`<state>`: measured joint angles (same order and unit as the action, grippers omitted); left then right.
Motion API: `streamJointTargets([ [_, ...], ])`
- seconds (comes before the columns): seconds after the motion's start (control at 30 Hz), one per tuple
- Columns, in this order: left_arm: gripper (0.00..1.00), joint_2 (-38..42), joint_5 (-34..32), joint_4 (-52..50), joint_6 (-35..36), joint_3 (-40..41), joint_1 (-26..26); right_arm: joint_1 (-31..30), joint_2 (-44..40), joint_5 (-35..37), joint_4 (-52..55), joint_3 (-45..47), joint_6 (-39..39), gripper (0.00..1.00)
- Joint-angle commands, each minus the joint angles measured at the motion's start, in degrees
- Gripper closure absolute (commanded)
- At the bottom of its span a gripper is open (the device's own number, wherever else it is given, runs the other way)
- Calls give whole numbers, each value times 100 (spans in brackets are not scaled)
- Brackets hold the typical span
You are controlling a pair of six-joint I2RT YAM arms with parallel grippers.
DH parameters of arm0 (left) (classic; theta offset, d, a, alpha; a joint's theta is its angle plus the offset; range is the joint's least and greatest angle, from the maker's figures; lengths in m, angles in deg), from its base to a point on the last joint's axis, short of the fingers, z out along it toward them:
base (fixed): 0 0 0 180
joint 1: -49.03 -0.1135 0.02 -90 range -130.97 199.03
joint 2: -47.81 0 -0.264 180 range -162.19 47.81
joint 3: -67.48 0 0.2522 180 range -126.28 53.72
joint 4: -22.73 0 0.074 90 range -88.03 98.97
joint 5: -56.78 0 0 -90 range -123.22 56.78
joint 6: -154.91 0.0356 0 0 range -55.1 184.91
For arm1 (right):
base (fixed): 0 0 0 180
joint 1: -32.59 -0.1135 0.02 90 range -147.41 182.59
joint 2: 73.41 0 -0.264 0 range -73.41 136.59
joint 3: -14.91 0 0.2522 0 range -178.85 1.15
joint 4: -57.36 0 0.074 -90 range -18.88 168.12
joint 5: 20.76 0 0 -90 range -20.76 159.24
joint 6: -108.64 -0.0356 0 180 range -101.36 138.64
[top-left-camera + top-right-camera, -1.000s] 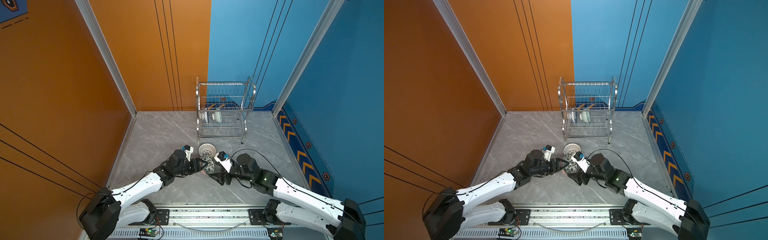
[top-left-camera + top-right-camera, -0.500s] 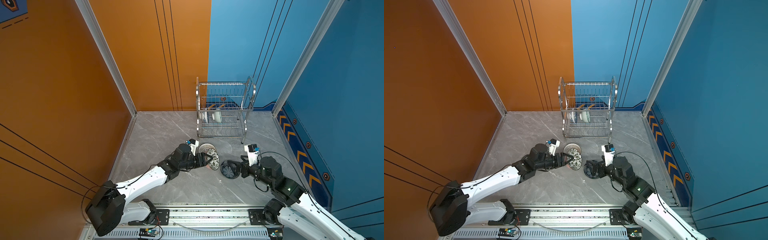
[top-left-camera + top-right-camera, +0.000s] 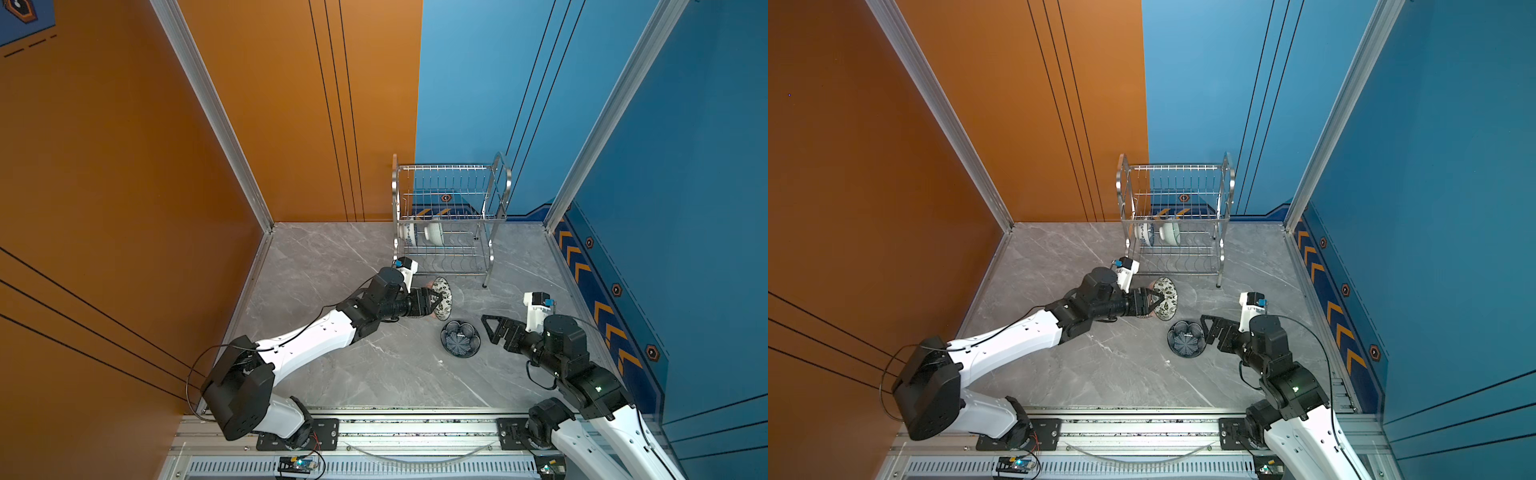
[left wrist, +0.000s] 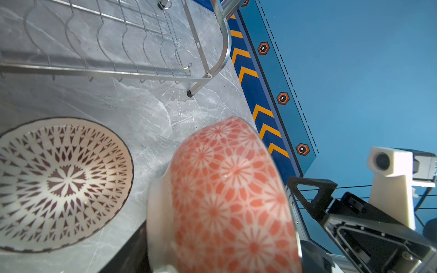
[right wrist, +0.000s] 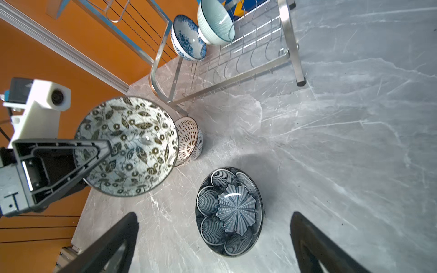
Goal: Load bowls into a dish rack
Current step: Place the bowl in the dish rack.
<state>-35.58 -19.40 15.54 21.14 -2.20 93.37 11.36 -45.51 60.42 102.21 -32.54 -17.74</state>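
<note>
Grey marbled tabletop (image 3: pixel 332 270), orange wall (image 3: pixel 124 166) meeting blue wall (image 3: pixel 685 166), orange chevron strip (image 3: pixel 582 274) along the blue wall's base

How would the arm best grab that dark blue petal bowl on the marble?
Probably by its rim. The navy bowl sits upright, mouth up, on the table, so the thin wall suits a pinch: one finger inside, one outside, coming down from above at the edge nearest the open right end effector.
</note>
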Motion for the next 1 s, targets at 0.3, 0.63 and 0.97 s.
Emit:
streamJointTargets([
  [0.3, 47, -687, -1022, 143, 1123, -1087, 237, 128, -100, -547, 222, -224, -114, 0],
  [0.63, 48, -1289, -1625, 316, 1539, -1576, 449, 146, -163, -521, 196, -176, -148, 0],
  [0.97, 48, -1953, -2305, 640, 1942, -2122, 759, 199, -313, -917, 135, -77, -430, 0],
])
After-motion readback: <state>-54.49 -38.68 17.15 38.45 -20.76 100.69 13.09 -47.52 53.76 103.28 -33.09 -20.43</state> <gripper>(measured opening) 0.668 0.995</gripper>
